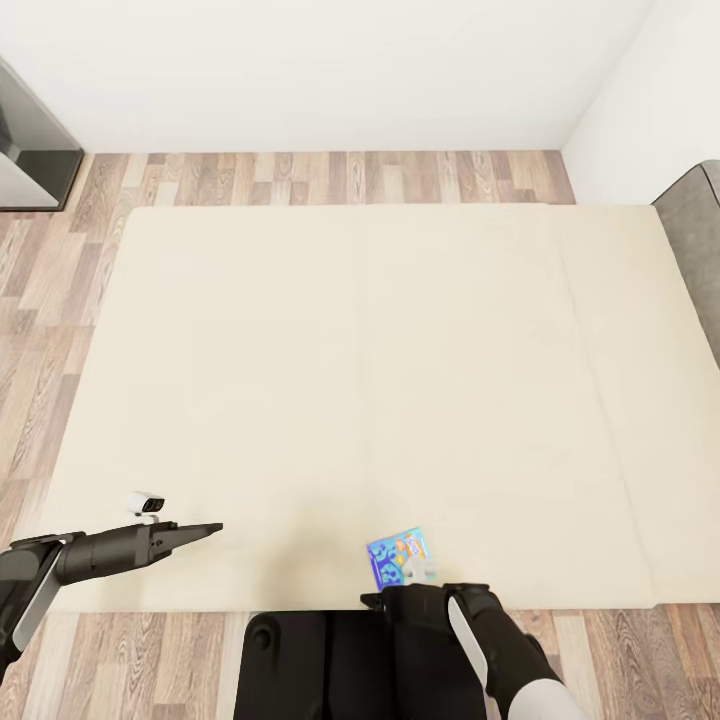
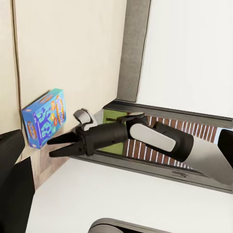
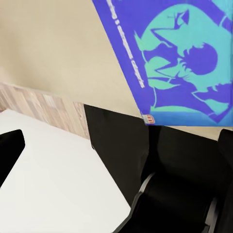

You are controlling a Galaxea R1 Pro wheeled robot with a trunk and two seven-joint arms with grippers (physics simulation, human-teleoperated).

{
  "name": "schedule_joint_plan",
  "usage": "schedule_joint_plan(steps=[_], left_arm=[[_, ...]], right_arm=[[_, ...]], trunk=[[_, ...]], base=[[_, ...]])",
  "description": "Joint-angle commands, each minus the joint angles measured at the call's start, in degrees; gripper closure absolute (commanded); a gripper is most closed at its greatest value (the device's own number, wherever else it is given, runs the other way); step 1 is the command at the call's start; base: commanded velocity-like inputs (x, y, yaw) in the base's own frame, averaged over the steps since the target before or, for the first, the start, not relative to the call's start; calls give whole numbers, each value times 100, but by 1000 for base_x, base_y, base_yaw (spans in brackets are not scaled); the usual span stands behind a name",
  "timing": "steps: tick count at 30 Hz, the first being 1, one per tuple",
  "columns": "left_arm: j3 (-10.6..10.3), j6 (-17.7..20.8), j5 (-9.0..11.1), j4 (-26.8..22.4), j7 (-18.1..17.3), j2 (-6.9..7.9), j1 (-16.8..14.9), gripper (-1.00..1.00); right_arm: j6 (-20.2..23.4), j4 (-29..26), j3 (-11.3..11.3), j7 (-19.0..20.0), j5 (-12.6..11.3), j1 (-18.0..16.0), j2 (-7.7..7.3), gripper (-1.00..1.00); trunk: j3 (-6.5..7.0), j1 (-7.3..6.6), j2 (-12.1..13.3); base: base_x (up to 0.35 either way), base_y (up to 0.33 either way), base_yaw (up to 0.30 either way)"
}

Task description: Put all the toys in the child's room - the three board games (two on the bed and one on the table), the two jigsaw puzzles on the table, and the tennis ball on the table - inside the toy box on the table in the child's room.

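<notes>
The right gripper [image 1: 412, 590] hovers at the bed's near edge, its fingers [image 2: 60, 145] spread wide and holding nothing, tips just short of the blue game box [image 1: 400, 558] — placed, I judge, to reach for it. The left gripper [image 1: 200, 530] hangs over the same edge, well apart from the box; its fingers are spread wide and empty. Only this one box lies on the bed [image 1: 360, 380] — no toy box in sight.

blue board game box [image 1: 401, 558] on the cream bed [image 1: 300, 350], printed lettering on its lid and along its side edge [image 3: 127, 54] too small and blurred to read, small red badge at one corner illegible, no other readable text anywhere
</notes>
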Motion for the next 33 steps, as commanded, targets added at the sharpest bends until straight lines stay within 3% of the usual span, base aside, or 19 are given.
schedule_joint_plan(steps=[1, 22, 29, 33], left_arm=[[-2, 61, -2, -1, -20, 4, -1, -100], [-2, 62, 3, -1, -20, 6, -1, -100], [-2, 59, -4, -1, -20, 7, -1, -100], [2, 59, -5, -1, -20, 7, -1, -100]], right_arm=[[43, -37, -1, -4, -11, 0, 1, -100], [46, -81, 17, 108, -7, 12, -29, -100], [28, -243, 24, 651, -5, 81, -94, -100], [60, -762, 15, 1183, -8, 92, -117, -100]], trunk=[[-6, 3, -9], [53, 3, -9], [58, 3, -9], [58, 3, -9]], base=[[0, 0, 0], [0, 0, 0], [0, 0, 0], [0, 0, 0]])
